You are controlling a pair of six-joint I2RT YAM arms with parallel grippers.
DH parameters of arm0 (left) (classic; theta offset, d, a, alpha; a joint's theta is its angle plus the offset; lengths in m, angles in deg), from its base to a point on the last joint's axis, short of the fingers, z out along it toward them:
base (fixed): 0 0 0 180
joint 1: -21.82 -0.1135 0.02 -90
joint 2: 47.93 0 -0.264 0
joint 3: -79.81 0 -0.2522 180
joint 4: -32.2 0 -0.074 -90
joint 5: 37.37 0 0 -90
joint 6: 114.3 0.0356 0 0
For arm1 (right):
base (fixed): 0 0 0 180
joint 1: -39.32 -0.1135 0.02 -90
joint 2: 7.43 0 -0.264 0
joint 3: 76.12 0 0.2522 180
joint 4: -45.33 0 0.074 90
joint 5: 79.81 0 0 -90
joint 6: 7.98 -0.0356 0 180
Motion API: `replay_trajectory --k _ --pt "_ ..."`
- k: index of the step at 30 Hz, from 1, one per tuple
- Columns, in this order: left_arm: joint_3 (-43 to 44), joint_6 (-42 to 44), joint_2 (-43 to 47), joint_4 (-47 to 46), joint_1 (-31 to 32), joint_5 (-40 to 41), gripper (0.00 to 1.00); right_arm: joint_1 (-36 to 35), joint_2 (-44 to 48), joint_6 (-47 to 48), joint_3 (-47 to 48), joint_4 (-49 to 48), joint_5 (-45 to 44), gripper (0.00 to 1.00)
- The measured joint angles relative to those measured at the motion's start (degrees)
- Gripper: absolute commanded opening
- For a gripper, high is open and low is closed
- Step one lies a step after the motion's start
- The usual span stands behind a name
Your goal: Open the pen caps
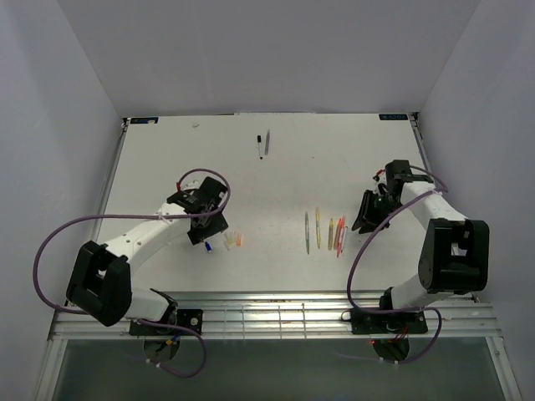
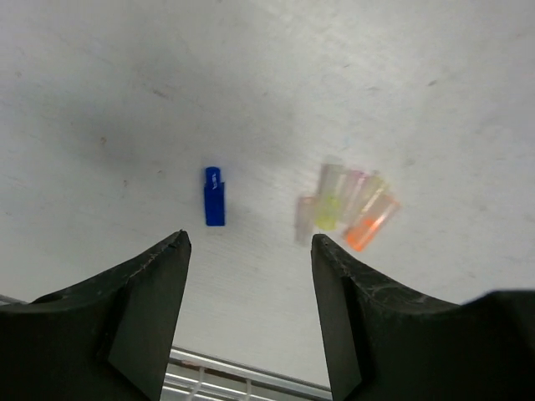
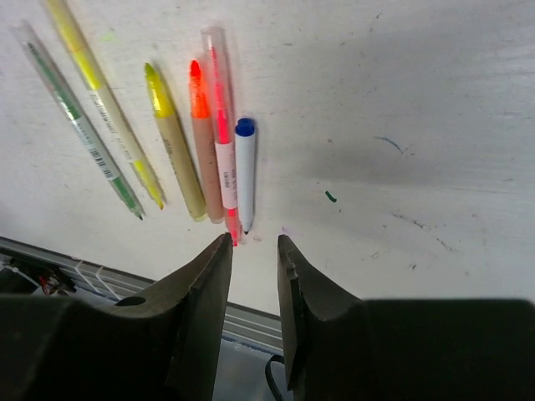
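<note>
Pen caps (image 2: 347, 207) are lying loose on the white table (image 2: 401, 75) just ahead of the left gripper (image 2: 247, 242), which is hovering wide open and empty, a blue cap (image 2: 215, 197) sitting apart from a touching cluster of clear, yellow, pink and orange ones. The right wrist view is showing the pens (image 3: 201, 142) lying in a row with bare tips, the right gripper (image 3: 253, 242) hanging over them with fingers narrowly parted, gripping nothing.
</note>
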Motion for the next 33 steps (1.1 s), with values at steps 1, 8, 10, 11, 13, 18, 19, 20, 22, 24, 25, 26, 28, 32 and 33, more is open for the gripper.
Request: replay_trajectory --k 1,8,10,11,13,18,19,20,22,24,25,26,28,32,33 --pt "1.81 0.17 0.42 0.37 0.0 0.44 0.72 0.0 0.81 0.02 0.83 0.57 0.0 0.35" --pt "20.26 6.67 -3.37 -1.38 0.0 5.2 0.74 -0.28 3.85 0.0 3.74 3.41 0.11 0.35" --pt "27.36 10.03 -8.57 -3.23 0.0 6.88 0.75 -0.28 4.24 -0.02 3.74 4.33 0.22 0.35" --pt "31.15 11.89 -11.67 -4.15 0.0 7.76 0.74 -0.28 4.37 -0.11 3.74 4.72 0.24 0.35" --pt "38.23 15.89 -18.75 -6.73 -0.04 8.92 0.74 -0.92 4.61 -0.5 3.78 5.29 0.28 0.35" --pt "49.96 26.45 -35.23 -14.05 -0.48 8.72 0.72 -2.64 4.63 -1.27 5.86 6.6 0.55 0.35" --pt "51.49 28.41 -38.01 -15.63 -0.59 8.02 0.71 -2.93 4.63 -1.31 6.51 6.62 0.61 0.35" --pt "52.48 29.92 -40.06 -16.94 -0.68 7.41 0.71 -3.06 4.61 -1.33 7.19 6.64 0.61 0.35" --pt "54.97 33.14 -44.7 -19.61 -0.85 6.12 0.7 -3.17 4.5 -1.31 8.41 6.64 0.55 0.35" --pt "57.72 35.76 -48.7 -21.59 -1.16 4.76 0.69 -3.19 4.24 -1.25 9.33 6.67 0.26 0.35" --pt "59.04 36.87 -50.25 -22.53 -1.33 4.15 0.69 -3.21 4.07 -1.2 9.64 6.69 0.15 0.35" --pt "59.95 37.86 -51.56 -23.78 -1.53 3.43 0.69 -3.21 3.8 -1.16 9.86 6.67 0.04 0.35" --pt "61.02 39.5 -53.35 -25.66 -2.08 2.36 0.69 -3.23 3.26 -1.05 10.01 6.64 -0.15 0.35" --pt "62.1 41.48 -55.25 -28.85 -3.41 -0.44 0.69 -3.23 2.78 -1.07 10.01 6.54 -0.26 0.35" --pt "62.31 42.01 -55.63 -29.68 -3.76 -1.2 0.68 -3.23 2.78 -1.09 9.94 6.45 -0.26 0.35"
